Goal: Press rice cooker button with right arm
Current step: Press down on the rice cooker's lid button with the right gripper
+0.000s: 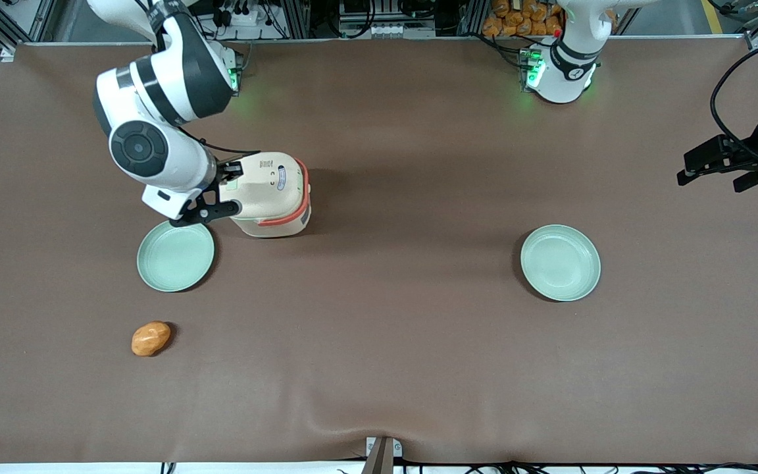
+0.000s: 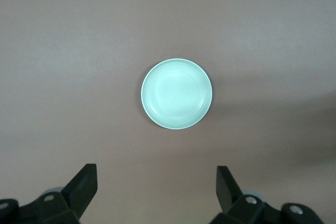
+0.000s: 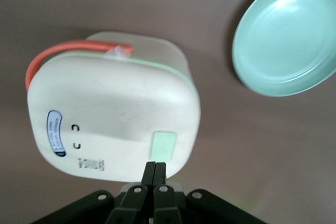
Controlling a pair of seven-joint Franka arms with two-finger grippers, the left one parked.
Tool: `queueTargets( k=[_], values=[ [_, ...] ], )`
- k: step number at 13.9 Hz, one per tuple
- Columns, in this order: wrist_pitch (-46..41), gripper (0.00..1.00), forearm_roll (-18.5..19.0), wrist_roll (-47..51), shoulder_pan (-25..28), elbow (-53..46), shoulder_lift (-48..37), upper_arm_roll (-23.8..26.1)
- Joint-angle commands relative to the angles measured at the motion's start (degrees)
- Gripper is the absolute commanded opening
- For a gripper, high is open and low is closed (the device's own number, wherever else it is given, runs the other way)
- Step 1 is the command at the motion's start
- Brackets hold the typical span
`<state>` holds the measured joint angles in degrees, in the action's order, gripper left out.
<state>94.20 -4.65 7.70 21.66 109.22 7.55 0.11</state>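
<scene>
table (image 1: 418, 368): brown cloth over the whole work surface.
right arm (image 1: 155, 105): one working arm, bent down over the rice cooker from the working arm's end.
rice cooker (image 1: 274, 197): one, cream with an orange-red handle, just beside a plate and a little farther from the front camera than it.
plates: two pale green ones, the near plate (image 1: 176, 256) by the cooker, the other plate (image 1: 560, 263) well apart toward the parked arm's end.
gripper (image 3: 155, 170): fingers pressed together into one tip, poised just at the lid's edge beside the button.
button (image 3: 164, 147): one pale green patch on the lid.
potato (image 1: 151, 338): one, nearer the front camera than the plate.
how to press: i judge a short shift onto the patch, then straight down, gently, so the cooker does not slide or tip.
</scene>
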Motion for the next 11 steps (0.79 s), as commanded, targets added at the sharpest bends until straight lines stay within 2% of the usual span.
queueTargets(
  k=[1,11],
  values=[
    [1.0,0.00,-1.9,0.7,0.1,2.6,-0.4,-0.4],
    [2.0,0.00,-1.9,0.4,-0.3,4.4,3.0,-0.5]
  ],
)
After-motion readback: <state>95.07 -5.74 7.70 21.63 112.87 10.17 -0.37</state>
